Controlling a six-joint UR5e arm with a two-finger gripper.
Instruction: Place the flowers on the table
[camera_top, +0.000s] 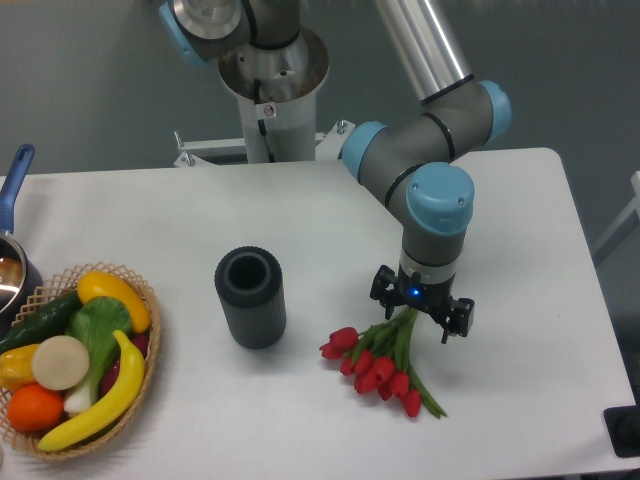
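A bunch of red tulips, the flowers (378, 362), lay flat on the white tabletop (520, 230) beneath the arm's gripper (422, 313), their blooms fanned toward the lower left and the green stems running up under the tool. The fingers (461, 322) stood spread to either side of the stem ends; they appeared released rather than clenched, though whether a pad touched the stems could not be told from this fixed view. A dark ribbed vase (250, 297) stood upright and apart to the left of the bunch, its mouth showing nothing inside. At the table's left edge a wicker basket (140, 380) held bananas, an orange and greens, with a blue-handled pot (12, 240) just behind it.

By the look of things, the bunch already rested where the task wanted it, and what remained was for the arm to lift clear. The flowers looked light and soft, with slender, flexible stems and heads that could bruise or snag. Any hold was best taken on the gathered stems near their cut ends, gently, and never on the blooms; a hasty retreat risked dragging the bunch along.
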